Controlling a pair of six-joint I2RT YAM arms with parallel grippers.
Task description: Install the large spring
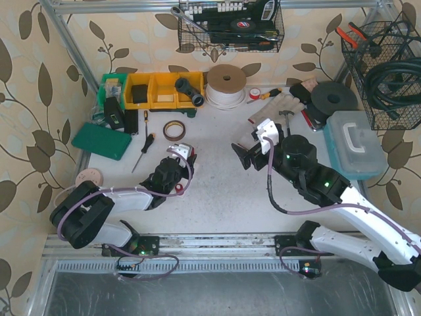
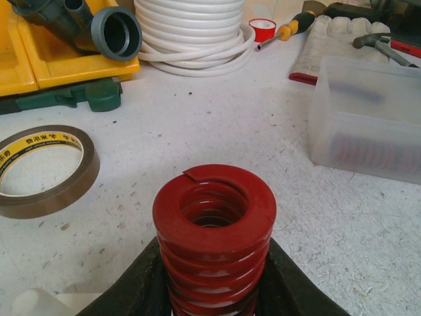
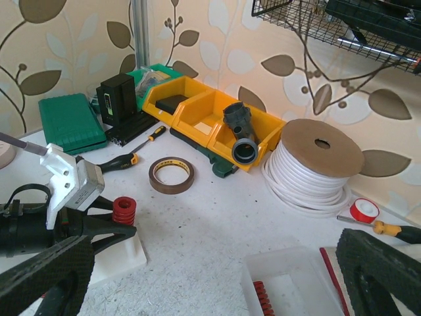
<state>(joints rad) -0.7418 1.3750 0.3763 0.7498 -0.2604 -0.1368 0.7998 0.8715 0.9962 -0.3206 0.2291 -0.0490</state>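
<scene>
The large spring (image 2: 214, 227), a glossy red coil of flat, closely stacked turns with a hollow centre, stood upright between the two black fingers (image 2: 135, 293) of the left gripper (image 2: 214, 263), the cut end showing on its top turn. From the right wrist view it sat directly over a white block (image 3: 128, 255); contact could not be told.

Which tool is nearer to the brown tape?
Left. The left tool, holding the spring, is close on the near side of the brown tape; the right tool is farther, to its right.
</scene>
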